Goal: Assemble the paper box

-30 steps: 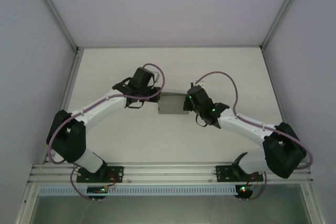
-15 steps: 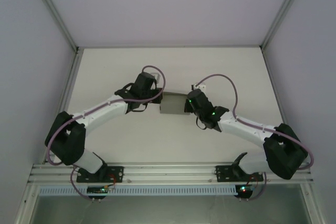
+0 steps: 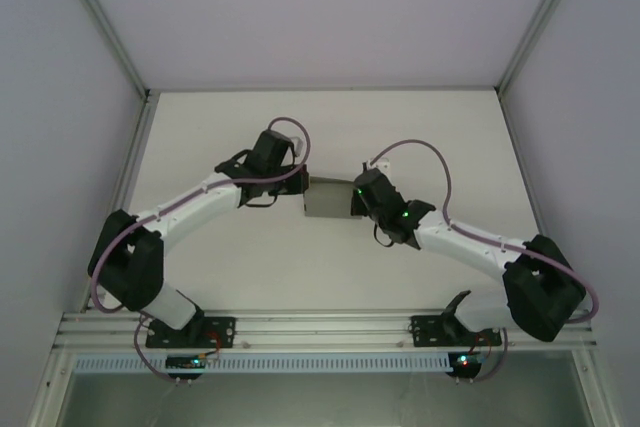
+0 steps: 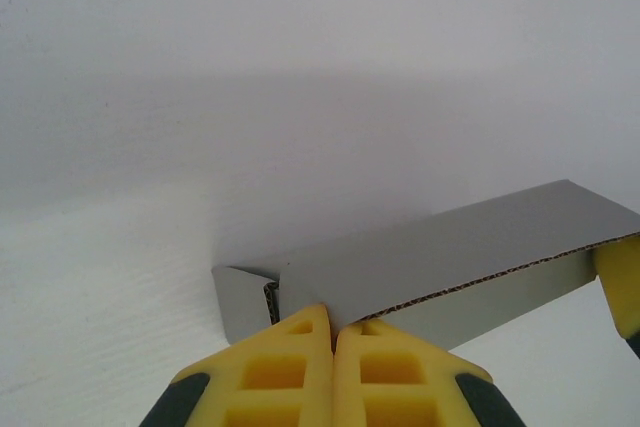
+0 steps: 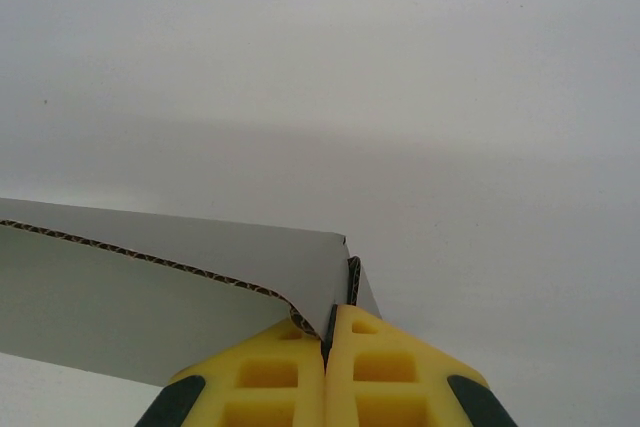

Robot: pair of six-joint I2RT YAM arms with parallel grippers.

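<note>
The paper box (image 3: 327, 199), a small shallow box of plain grey card, is held up over the middle of the white table between both arms. My left gripper (image 3: 303, 185) is shut on its left end. In the left wrist view the yellow fingers (image 4: 290, 367) pinch a side wall of the paper box (image 4: 450, 247) near a folded corner. My right gripper (image 3: 352, 199) is shut on the right end. In the right wrist view its fingers (image 5: 380, 372) clamp the corner of the paper box (image 5: 180, 267), whose corrugated edge bends at the grip. A right fingertip (image 4: 622, 282) shows at the far end.
The white table (image 3: 330, 267) lies inside a booth with pale walls and metal frame posts (image 3: 100, 27) at the back corners. An aluminium rail (image 3: 330, 327) at the near edge carries both arm bases. Purple cables loop over each wrist.
The left wrist dipped toward the box and came back to about where it was. The right wrist crept slightly left. The box has barely moved, and both grips have held.
</note>
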